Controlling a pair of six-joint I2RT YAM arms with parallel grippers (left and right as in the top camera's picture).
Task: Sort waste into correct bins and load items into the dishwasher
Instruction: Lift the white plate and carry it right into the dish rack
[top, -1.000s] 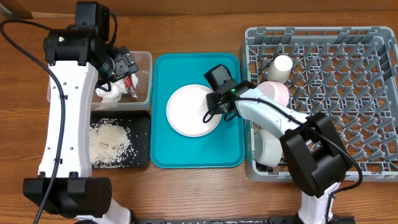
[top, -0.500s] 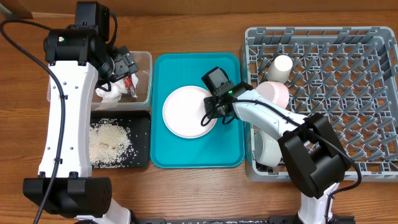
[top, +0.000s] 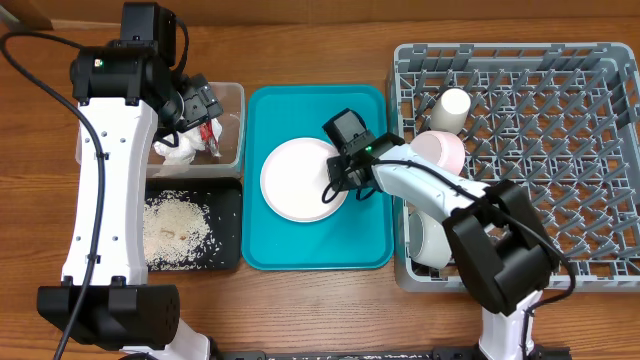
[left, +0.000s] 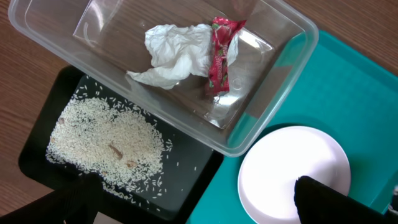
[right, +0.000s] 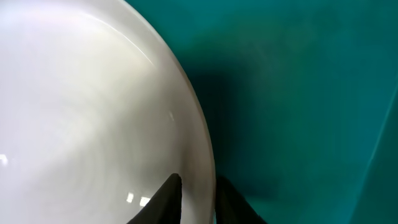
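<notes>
Sliding a little leftward on the teal tray (top: 372, 250), the plate (top: 295, 182) goes with the right gripper (top: 340, 182), whose jaws straddle and are closing on its right rim. It lies flat, not yet lifted. The grip isn't set yet, so pinching the rim likely comes next. Over the tub (top: 237, 120) the left gripper (top: 203, 108) hangs, jaws apart and empty.

Setting: a robotics lab bench staged as a dishwashing station. Evidence: a wood-grain desk (top: 300, 310) carries a grey dish rack (top: 500, 48), teal serving tray (top: 370, 240), clear tub (top: 240, 120) and black tray (top: 228, 240). A cabled left arm (top: 100, 180) and right arm (top: 430, 180) stand at its near edge.
</notes>
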